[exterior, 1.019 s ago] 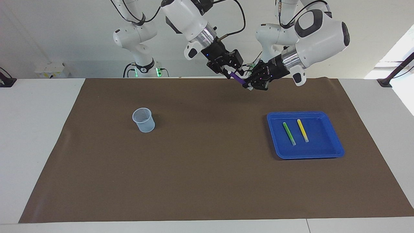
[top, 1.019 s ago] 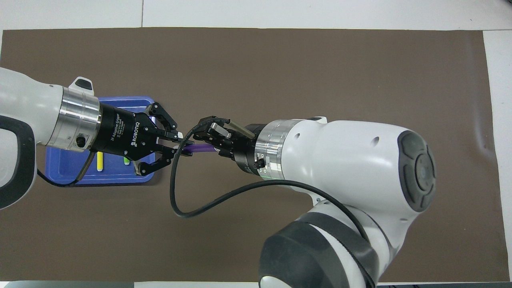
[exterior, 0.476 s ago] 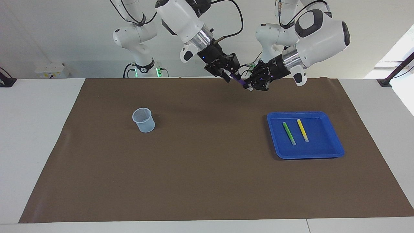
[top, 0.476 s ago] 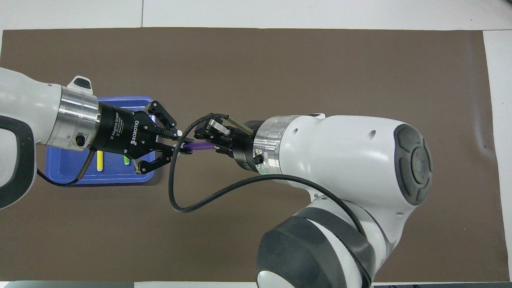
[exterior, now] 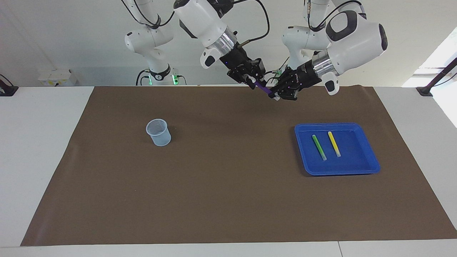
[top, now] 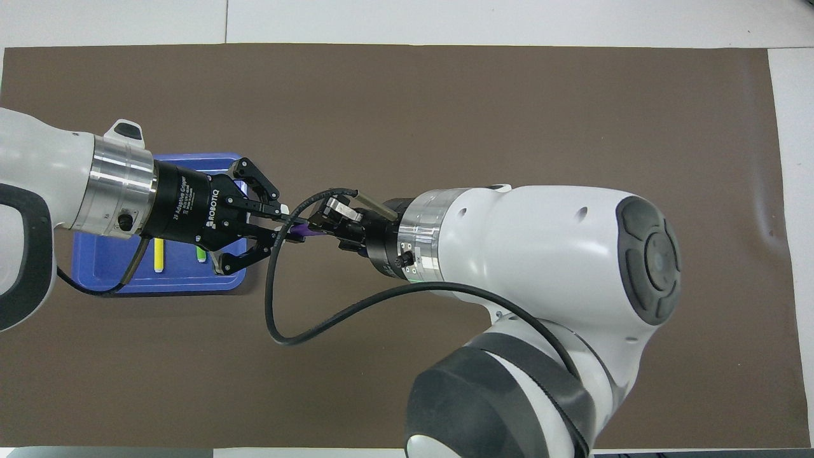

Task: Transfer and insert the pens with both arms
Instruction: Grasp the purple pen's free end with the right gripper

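Grippers of mine meet in the air over the brown mat (exterior: pixel 228 185), above its middle from front to back. My left gripper (exterior: pixel 276 93) is clamped on the pale end of the purple pen (exterior: pixel 263 88), fingertips pinched tight while the outer links splay. My right gripper (exterior: pixel 254 84) sits around the pen's upper end; its fingers look partly closed, but I cannot tell whether they press the barrel. The pen slants between the two, clear of the mat.

Toward my left arm's end, the blue tray (exterior: pixel 371 157) lies flat on the mat, its raised rim unbroken. The green pen (exterior: pixel 319 146) and yellow pen (exterior: pixel 334 144) lie in it side by side, apart from each other and from the rim. Toward my right arm's end the clear cup (exterior: pixel 158 132) stands upright, mouth open. Cup and tray are well apart, with bare mat between them and more out to the edge farthest from me.
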Available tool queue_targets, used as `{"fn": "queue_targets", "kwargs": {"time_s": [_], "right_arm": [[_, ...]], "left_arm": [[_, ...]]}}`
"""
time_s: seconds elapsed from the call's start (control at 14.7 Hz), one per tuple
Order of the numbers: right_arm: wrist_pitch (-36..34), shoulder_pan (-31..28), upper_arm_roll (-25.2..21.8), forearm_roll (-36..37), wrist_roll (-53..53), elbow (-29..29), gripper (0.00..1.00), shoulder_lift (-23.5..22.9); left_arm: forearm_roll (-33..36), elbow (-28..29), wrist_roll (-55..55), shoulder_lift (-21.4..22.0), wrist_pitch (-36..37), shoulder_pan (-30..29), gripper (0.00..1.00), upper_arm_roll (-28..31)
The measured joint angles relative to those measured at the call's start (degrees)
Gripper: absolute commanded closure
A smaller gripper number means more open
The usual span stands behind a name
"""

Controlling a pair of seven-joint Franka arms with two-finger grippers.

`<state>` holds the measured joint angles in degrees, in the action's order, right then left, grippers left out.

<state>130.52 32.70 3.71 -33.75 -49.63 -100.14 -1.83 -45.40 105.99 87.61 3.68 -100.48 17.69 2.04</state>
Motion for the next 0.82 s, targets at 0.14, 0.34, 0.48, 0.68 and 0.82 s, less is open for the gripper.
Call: {"fn": "queue_targets", "kwargs": {"time_s": [0.14,0.34,0.48,0.68,0.82], "right_arm": [[0.0,0.0,0.0,0.0,0.0,0.0,0.7,0.0],[0.0,0.0,0.0,0.0,0.0,0.3,1.0,0.0],[0.0,0.0,0.0,0.0,0.0,0.5,1.0,0.0],[0.0,0.0,0.0,0.0,0.0,0.5,1.0,0.0],[0.0,0.0,0.0,0.0,0.0,0.5,1.0,-0.1]], "left_arm": [[-0.2,0.0,0.0,0.0,-0.1,0.0,1.0,0.0],[-0.3,0.3,0.0,0.0,-0.1,0.0,1.0,-0.1],[-0.7,0.5,0.1,0.0,-0.1,0.0,1.0,-0.2],[-0.8,0.5,0.1,0.0,-0.1,0.0,1.0,-0.1],[-0.8,0.5,0.1,0.0,-0.2,0.0,0.0,-0.1]]}}
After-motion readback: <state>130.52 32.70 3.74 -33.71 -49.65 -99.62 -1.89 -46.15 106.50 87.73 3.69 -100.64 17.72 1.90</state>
